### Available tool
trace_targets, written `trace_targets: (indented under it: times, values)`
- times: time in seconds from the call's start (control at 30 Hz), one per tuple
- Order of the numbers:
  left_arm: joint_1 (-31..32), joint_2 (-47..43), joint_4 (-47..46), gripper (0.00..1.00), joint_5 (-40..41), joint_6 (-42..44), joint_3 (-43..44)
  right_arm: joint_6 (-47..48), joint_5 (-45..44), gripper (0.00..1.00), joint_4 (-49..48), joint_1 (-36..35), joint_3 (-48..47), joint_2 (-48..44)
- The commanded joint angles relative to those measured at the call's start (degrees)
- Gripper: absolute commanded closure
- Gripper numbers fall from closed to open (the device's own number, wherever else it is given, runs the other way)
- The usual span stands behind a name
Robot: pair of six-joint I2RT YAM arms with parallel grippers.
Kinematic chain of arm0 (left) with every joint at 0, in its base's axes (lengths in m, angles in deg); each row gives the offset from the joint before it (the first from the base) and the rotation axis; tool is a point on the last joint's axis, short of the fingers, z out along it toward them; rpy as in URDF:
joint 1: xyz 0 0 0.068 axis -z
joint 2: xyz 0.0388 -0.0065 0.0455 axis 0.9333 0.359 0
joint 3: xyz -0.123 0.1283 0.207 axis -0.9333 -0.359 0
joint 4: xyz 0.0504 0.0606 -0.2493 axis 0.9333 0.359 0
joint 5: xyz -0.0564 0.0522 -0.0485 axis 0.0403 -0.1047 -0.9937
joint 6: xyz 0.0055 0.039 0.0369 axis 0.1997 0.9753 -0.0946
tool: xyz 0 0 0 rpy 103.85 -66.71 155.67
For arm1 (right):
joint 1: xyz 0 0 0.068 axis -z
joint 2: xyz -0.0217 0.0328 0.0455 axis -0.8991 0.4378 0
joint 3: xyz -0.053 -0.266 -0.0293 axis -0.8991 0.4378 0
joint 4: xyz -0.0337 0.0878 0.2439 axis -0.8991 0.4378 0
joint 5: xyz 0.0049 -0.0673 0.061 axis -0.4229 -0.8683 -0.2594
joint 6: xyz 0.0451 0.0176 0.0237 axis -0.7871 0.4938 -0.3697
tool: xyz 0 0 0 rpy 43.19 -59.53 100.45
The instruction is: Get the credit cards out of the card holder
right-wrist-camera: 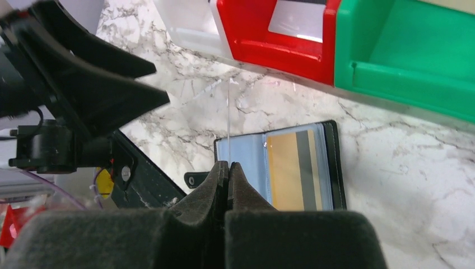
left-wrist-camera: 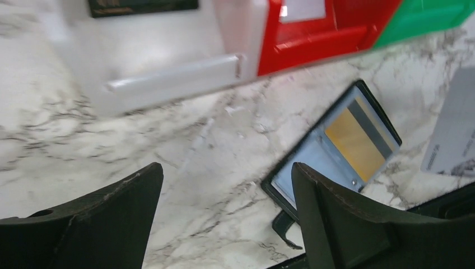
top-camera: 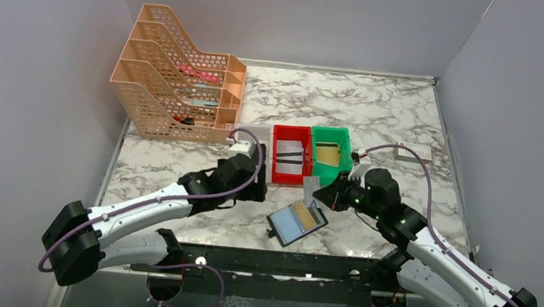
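Observation:
The black card holder [top-camera: 296,222] lies open on the marble table, with a tan-gold credit card [top-camera: 309,217] in its blue-grey inner face. It also shows in the left wrist view [left-wrist-camera: 313,162] and the right wrist view [right-wrist-camera: 246,151]. My right gripper [top-camera: 325,192] is shut on a thin grey card [top-camera: 311,186], held upright above the holder's far edge. That card is edge-on in the right wrist view [right-wrist-camera: 228,112] and at the right in the left wrist view [left-wrist-camera: 453,134]. My left gripper [top-camera: 256,173] is open and empty, left of the holder, over bare table [left-wrist-camera: 224,168].
A white bin [left-wrist-camera: 168,67], a red bin [top-camera: 290,154] and a green bin [top-camera: 331,146] stand in a row behind the holder. A tan card [top-camera: 327,154] lies in the green bin. Orange file trays [top-camera: 178,77] stand at the back left. A small white box [top-camera: 412,152] lies at the right.

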Motion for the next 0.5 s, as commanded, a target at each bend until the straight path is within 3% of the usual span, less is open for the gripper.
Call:
trace_targets:
  times: [0.0,0.2,0.47]
  values:
    - [-9.7,-4.5,10.8,0.11,0.8,3.5,3.1,4.0,1.8,0.99,-7.6,0.1,-4.3,3.0]
    - [-20.7,-12.8,14.0,0.06,0.0,6.7,3.0,10.2,-1.1,0.99,-11.6,0.1,-9.5,10.8]
    - [-20.9,-16.0,14.7,0.05,-1.3,10.0,3.3,29.2,-6.8,0.99,-17.3,-0.1,-18.0,29.9]
